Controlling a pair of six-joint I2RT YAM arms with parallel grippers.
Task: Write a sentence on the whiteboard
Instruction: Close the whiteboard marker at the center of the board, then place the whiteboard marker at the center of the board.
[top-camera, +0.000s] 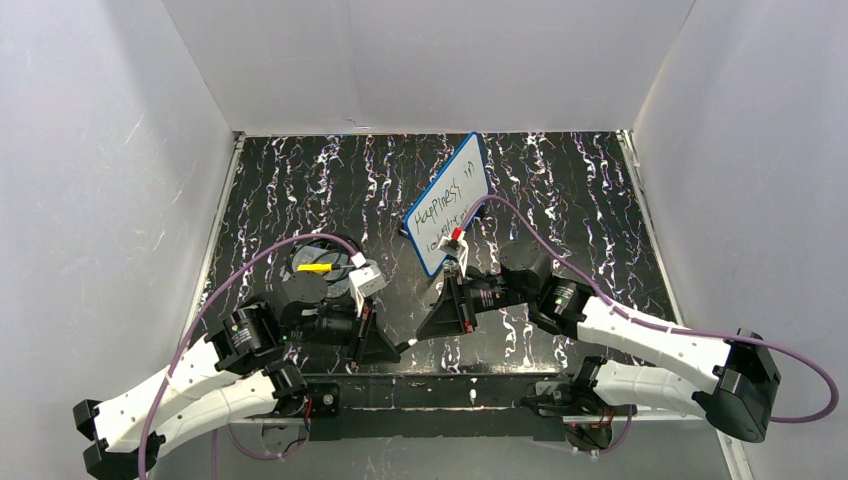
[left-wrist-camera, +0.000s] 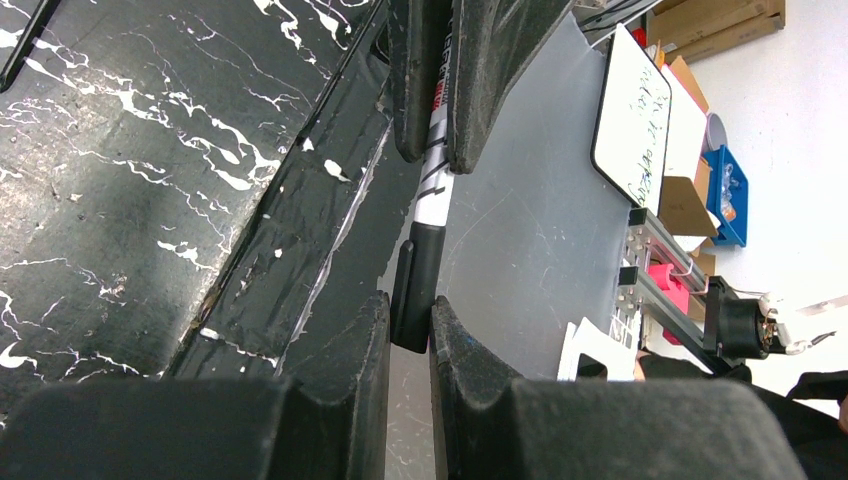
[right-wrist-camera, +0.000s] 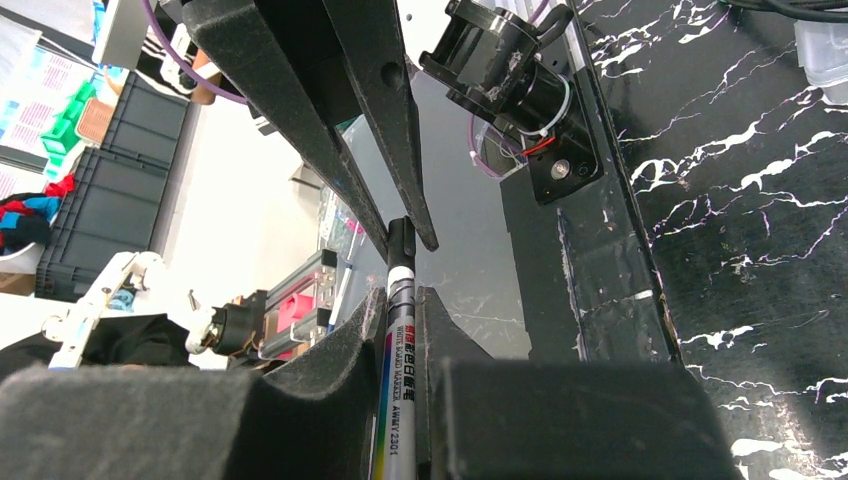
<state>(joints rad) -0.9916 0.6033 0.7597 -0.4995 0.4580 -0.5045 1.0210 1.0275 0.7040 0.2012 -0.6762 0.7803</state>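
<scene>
The whiteboard, white with a thin blue rim, lies tilted on the black marbled table at centre back. The sentence is on it in black handwriting, two lines. My two grippers meet tip to tip near the table's front edge. My right gripper is shut on the white barrel of a whiteboard marker. My left gripper is shut on the marker's black cap, which sits on the barrel. The cap also shows in the right wrist view.
A coil of black cable on a clear plastic box with a yellow item lies left of centre, just behind the left wrist. Purple cables arc over both arms. White walls close in the table on three sides. A dark strip runs along the near edge.
</scene>
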